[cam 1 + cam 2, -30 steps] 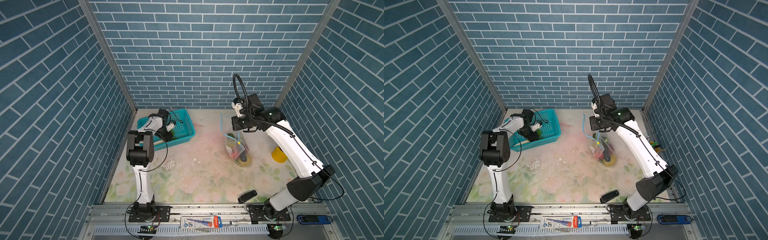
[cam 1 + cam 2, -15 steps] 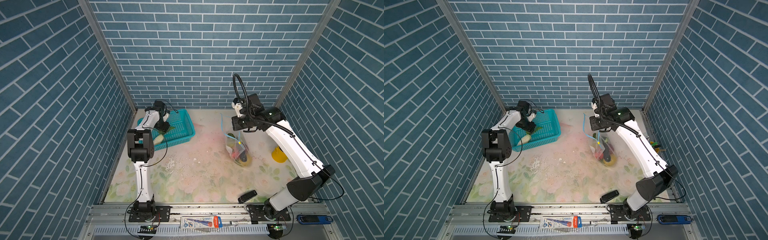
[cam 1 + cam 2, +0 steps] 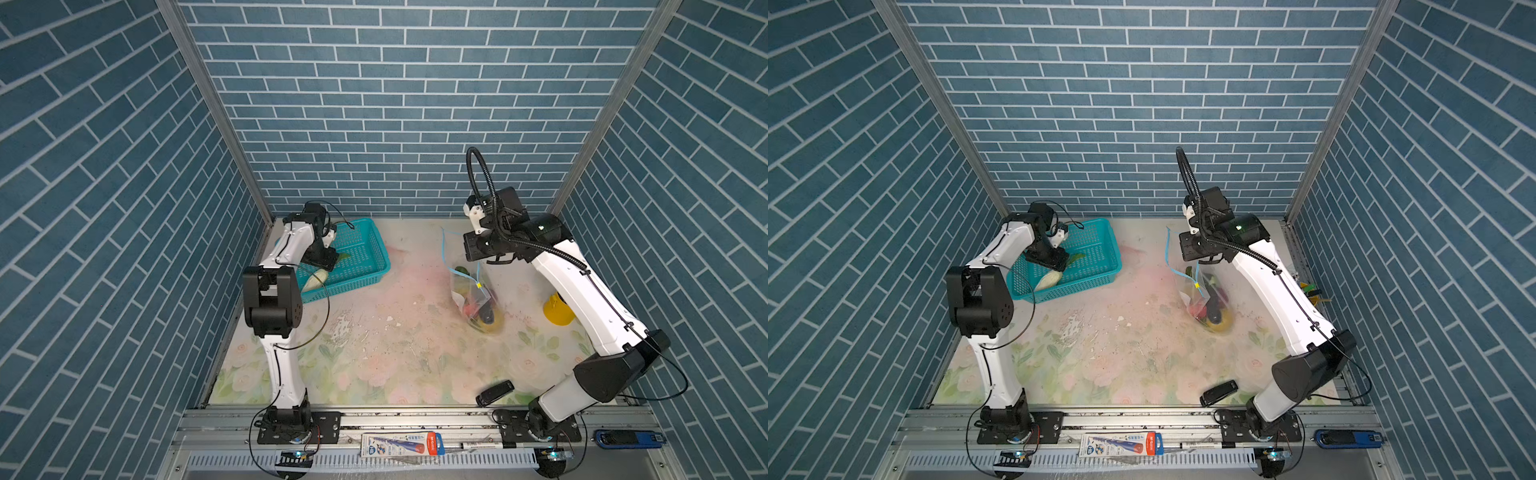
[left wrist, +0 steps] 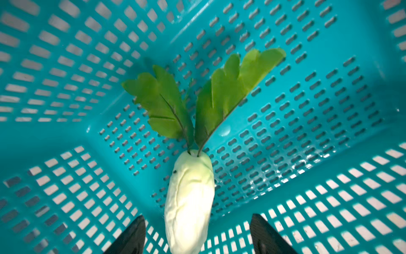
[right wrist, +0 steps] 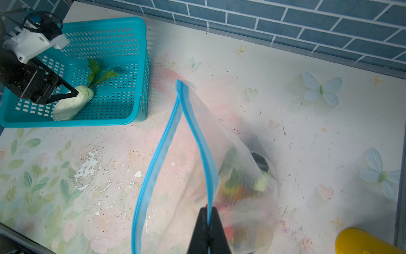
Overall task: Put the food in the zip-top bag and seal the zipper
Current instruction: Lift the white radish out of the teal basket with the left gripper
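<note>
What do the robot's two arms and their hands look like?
The left arm and right arm have white links with black joint housings and thin black cables along them. A ribbed black hose loops above the right wrist. The left hand and right hand each have two black, tapered fingers.

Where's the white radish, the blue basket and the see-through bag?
radish (image 4: 189,204): left wrist view, on its white body.
basket (image 5: 105,22): right wrist view, on its far rim.
bag (image 5: 219,143): right wrist view, on its clear side.
</note>
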Robot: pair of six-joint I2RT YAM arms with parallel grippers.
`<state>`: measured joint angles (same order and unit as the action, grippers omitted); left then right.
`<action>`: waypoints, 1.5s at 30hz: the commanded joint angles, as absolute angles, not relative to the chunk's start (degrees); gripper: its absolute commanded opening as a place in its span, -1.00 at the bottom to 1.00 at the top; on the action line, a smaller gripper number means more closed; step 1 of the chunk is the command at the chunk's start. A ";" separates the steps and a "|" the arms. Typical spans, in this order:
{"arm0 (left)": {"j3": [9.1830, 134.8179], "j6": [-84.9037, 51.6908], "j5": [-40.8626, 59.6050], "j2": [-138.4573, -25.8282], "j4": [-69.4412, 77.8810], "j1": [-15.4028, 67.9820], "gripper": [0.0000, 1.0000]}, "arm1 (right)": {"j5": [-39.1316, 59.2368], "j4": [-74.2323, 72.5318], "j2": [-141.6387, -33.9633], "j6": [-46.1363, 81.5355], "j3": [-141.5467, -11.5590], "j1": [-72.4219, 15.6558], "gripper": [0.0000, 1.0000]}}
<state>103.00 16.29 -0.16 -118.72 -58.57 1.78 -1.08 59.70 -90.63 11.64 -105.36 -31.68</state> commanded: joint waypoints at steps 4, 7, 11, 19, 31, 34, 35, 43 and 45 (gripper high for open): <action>102.44 14.96 -0.99 -122.20 -59.24 1.68 0.56 | -0.10 58.98 -88.95 10.56 -104.79 -31.46 -1.00; 104.13 14.50 -1.32 -124.81 -59.52 1.40 0.56 | -0.56 59.15 -88.42 10.71 -104.58 -31.47 -1.00; 105.63 14.41 -1.58 -127.55 -60.21 1.27 0.56 | -1.08 59.15 -87.87 11.07 -104.11 -31.47 -1.00; 104.77 14.24 -0.36 -128.33 -60.07 0.81 0.40 | -1.13 59.36 -88.22 11.25 -104.41 -31.45 -1.00; 104.51 13.75 0.28 -126.29 -60.21 0.18 0.16 | -1.15 59.50 -88.36 11.43 -104.77 -31.44 -1.00; 105.20 13.14 1.68 -125.24 -60.04 0.18 0.11 | -1.27 59.59 -88.33 11.43 -104.80 -31.46 -1.00; 105.37 12.93 2.32 -124.71 -59.87 0.18 0.10 | -1.34 59.63 -88.33 11.43 -104.85 -31.49 -1.00; 103.56 9.93 8.46 -118.54 -55.69 0.18 -0.04 | -1.24 59.74 -88.62 11.63 -105.34 -31.47 -1.00; 102.27 8.55 11.02 -116.19 -53.55 0.26 -0.05 | -0.81 59.85 -88.84 11.82 -105.79 -31.46 -1.00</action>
<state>103.59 10.94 6.55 -120.01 -56.12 0.49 -0.93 59.55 -89.69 11.68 -105.03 -31.59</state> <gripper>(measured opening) 0.491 0.044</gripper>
